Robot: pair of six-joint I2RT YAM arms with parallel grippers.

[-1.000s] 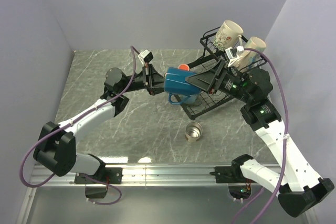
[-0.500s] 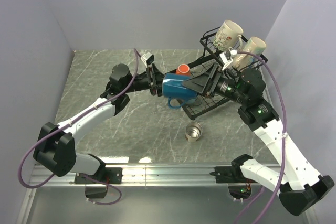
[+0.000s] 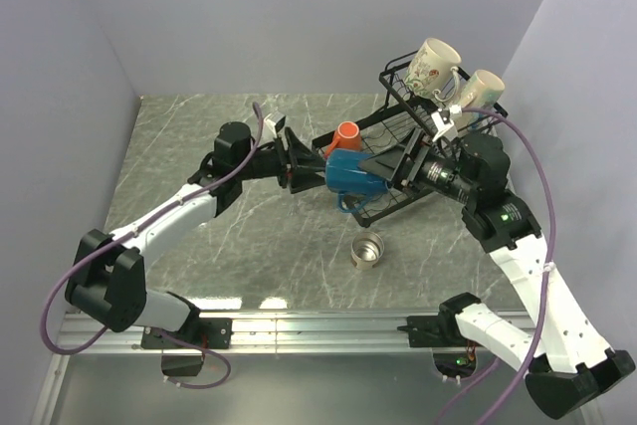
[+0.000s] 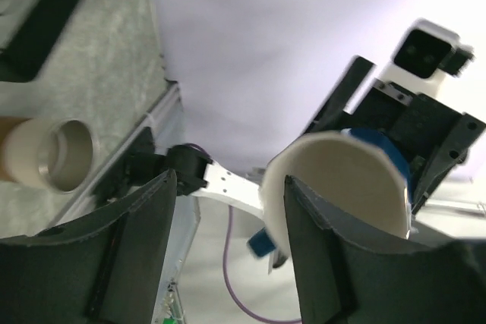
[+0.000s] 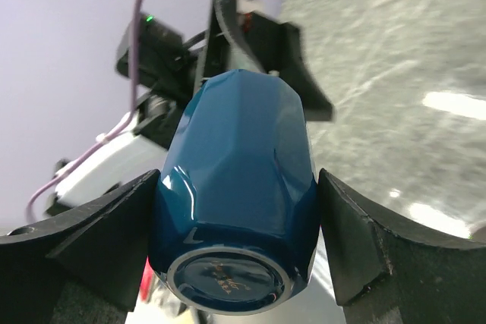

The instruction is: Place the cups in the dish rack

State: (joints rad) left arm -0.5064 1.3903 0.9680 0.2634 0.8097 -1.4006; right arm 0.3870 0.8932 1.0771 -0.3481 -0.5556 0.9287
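Right end effector is clamped across the body of a blue mug, which lies on its side in the air over the near-left edge of the dish rack, base toward the right wrist and mouth toward the left arm. Left end effector sits just off the mug's mouth, jaws spread and gripping nothing; the left wrist view shows the rim just past its fingers. Risks, as I judge them: the whole load now rests on one sideways pinch on a glossy, faceted wall, so a slip or a roll in the grip is the main worry. The left fingers are near enough to clip the rim as they back away and twist the mug loose. The handle hangs down and could catch on the rack wires during lowering. The orange mug, just beside it in the lower tray, could get knocked. Containers: the upper basket carries the floral cream mug and a second cream mug, both tipped outward. The steel cup stands upright on the surface, not yet loaded.
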